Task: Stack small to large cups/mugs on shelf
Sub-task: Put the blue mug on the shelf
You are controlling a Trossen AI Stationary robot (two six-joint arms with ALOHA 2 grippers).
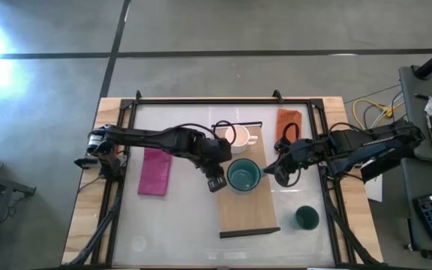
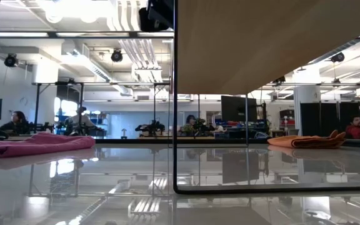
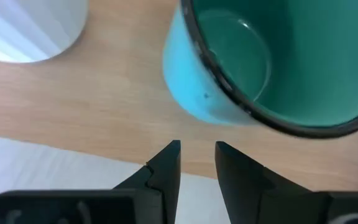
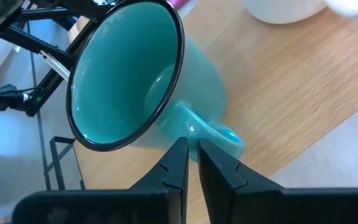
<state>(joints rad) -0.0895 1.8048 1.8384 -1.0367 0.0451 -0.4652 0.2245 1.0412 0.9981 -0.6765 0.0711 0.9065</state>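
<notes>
The teal-green mug (image 1: 243, 175) stands upright on the light-wood shelf (image 1: 250, 210), its handle (image 4: 219, 134) toward the table's right. The white mug (image 1: 238, 137) stands at the shelf's far end. The dark green cup (image 1: 307, 217) stands on the table to the right of the shelf. My left gripper (image 1: 216, 180) is at the teal mug's left side, slightly open and empty, its tips (image 3: 197, 158) short of the mug wall (image 3: 197, 93). My right gripper (image 1: 271, 171) is shut at the mug's handle, and it also shows in the right wrist view (image 4: 192, 149). My right gripper's shut fingertips (image 4: 182, 152) come from the table's right, slanting down, and stand right at the lower end of the teal mug's handle (image 4: 229, 138). I cannot tell whether they touch it. The mug stands upright on the shelf.
A magenta cloth (image 1: 154, 172) lies left of the shelf and an orange cloth (image 1: 289, 124) lies at the far right. The shelf stands raised on thin black rails (image 2: 175, 125) at its ends. A black frame (image 1: 201, 101) runs around the table.
</notes>
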